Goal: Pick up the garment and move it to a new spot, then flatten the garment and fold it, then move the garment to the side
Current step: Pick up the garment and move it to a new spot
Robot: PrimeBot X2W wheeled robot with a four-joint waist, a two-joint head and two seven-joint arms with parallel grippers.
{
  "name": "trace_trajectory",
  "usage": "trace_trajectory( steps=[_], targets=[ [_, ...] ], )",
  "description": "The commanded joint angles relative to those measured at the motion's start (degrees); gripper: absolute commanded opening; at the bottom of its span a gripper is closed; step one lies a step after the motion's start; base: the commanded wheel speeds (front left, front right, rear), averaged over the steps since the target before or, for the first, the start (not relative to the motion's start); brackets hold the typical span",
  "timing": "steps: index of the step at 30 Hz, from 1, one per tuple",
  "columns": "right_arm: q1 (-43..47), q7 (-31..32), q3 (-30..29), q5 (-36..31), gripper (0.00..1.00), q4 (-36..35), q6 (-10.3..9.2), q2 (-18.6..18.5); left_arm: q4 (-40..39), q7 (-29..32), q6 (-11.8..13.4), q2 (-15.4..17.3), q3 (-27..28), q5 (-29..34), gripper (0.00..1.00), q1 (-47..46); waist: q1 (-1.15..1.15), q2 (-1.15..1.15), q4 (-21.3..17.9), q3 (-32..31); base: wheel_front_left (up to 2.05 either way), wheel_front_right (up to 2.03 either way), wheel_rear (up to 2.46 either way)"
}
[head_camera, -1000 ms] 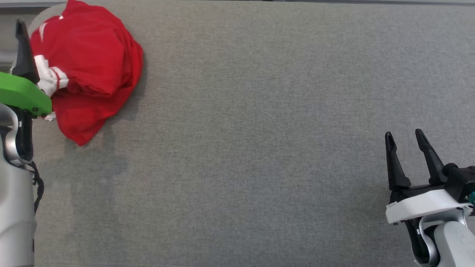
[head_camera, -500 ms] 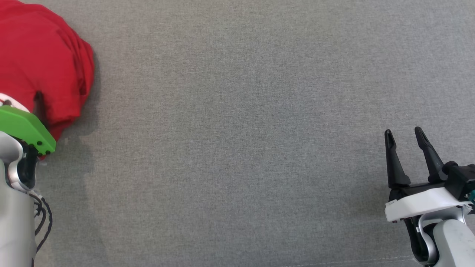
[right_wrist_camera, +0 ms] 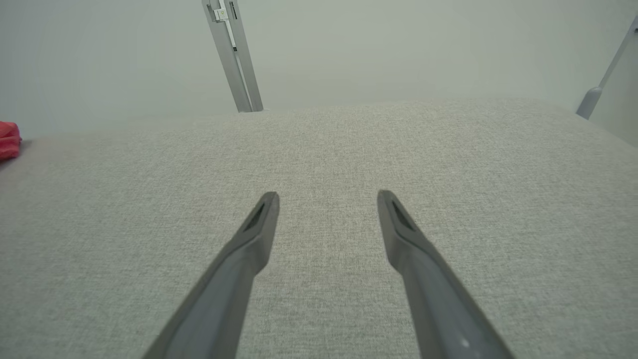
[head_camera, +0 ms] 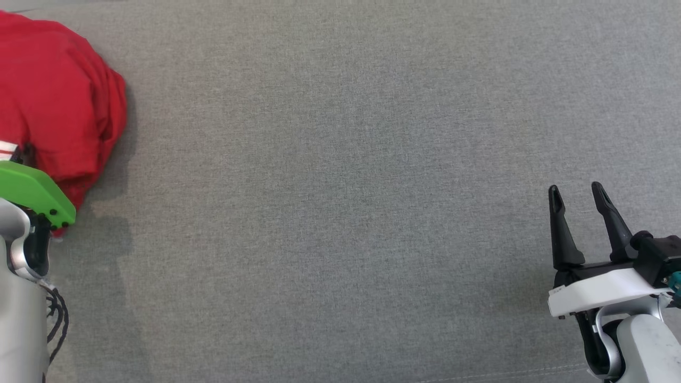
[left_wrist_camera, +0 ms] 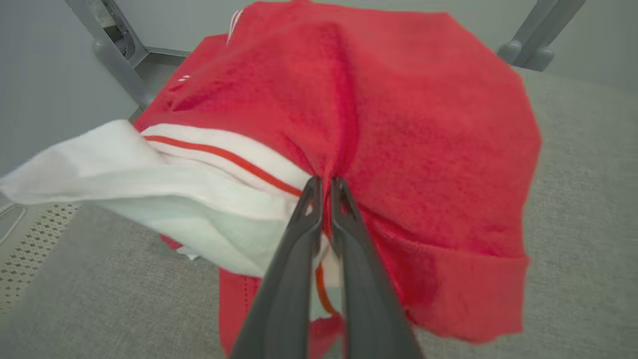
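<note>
The red garment [head_camera: 53, 96], with white red-striped trim, lies bunched at the far left of the grey cloth-covered table [head_camera: 340, 213]. My left gripper [head_camera: 25, 155], under its green cover, reaches into the heap. Up close the left gripper [left_wrist_camera: 324, 187] is shut on a fold of the red garment [left_wrist_camera: 398, 124] beside the white trim, and the cloth looks partly raised off the surface. At the lower right my right gripper [head_camera: 577, 191] hovers open over bare table, far from the cloth. The right gripper [right_wrist_camera: 327, 199] holds nothing, and a sliver of the garment [right_wrist_camera: 9, 139] shows at that view's left edge.
Grey metal frame posts [right_wrist_camera: 232, 55] stand beyond the table's far edge, and another post [left_wrist_camera: 533, 30] rises behind the garment. The table's left edge runs close to the heap, with perforated flooring [left_wrist_camera: 30, 239] beyond it. Wide free surface lies between the two grippers.
The head camera has shifted, so the heap now sits further left. My left gripper's fingers, upright beside the garment a second ago, are now buried in it. The right gripper holds still.
</note>
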Motion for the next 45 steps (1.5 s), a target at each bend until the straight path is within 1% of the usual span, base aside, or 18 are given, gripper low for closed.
trace_trajectory(
  steps=[1, 9, 17, 22, 28, 33, 37, 41, 45],
  targets=[
    [0.3, -0.2, 0.0, -0.3, 1.0, -0.1, -0.04, 0.3, -0.8, -1.3, 0.1, 0.7, -0.1, 0.6, 0.0, -1.1, 0.0, 0.0, 0.5, -1.0, 0.0, 0.0, 0.0],
    [1.3, -0.2, 0.6, -0.5, 1.0, 0.9, -0.04, 1.1, -7.0, -7.0, -0.3, 1.2, -1.9, 2.8, 0.0, -4.0, 0.0, 0.0, 1.3, -4.6, 0.0, 0.0, 0.0],
    [2.1, -0.2, 0.9, -0.2, 1.0, 1.8, -0.04, 2.2, -16.0, -8.5, -0.7, -0.4, -5.5, 5.2, 0.0, -9.0, 0.0, 0.0, -0.9, -8.3, 0.0, 0.0, 0.0],
    [2.8, -0.2, 0.7, -0.3, 1.0, 2.3, -0.04, 3.0, -21.2, -7.7, -1.2, -2.5, -8.8, 6.1, 0.0, -13.3, 0.0, 0.0, -3.3, -9.9, 0.0, 0.0, 0.0],
    [3.0, -0.2, 0.6, -0.3, 1.0, 2.6, -0.04, 3.5, -25.8, -5.9, -2.4, -7.0, -13.9, 6.6, 0.0, -18.8, 0.0, 0.0, -6.9, -10.2, 0.0, 0.0, 0.0],
    [2.3, -0.2, 0.6, -0.3, 1.0, 2.7, -0.04, 3.9, -25.8, -6.0, -3.6, -12.4, -18.2, 5.5, 0.0, -22.9, 0.0, 0.0, -10.0, -9.4, 0.0, 0.0, 0.0],
    [1.7, -0.2, 0.8, 0.1, 1.0, 3.1, -0.04, 4.1, -24.1, -6.9, -3.9, -15.1, -20.4, 4.6, 0.0, -23.8, 0.0, 0.0, -12.4, -8.5, 0.0, 0.0, 0.0],
    [1.7, -0.2, 0.5, 0.4, 1.0, 3.3, -0.04, 4.3, -21.4, -8.4, -3.8, -16.3, -22.5, 3.3, 0.0, -20.3, 0.0, 0.0, -13.7, -7.6, 0.0, 0.0, 0.0],
    [2.0, -0.2, 0.0, 0.4, 1.0, 3.0, -0.04, 4.5, -17.8, -10.6, -3.0, -16.8, -24.1, 2.2, 0.0, -15.0, 0.0, 0.0, -13.7, -6.8, 0.0, 0.0, 0.0]
  ],
)
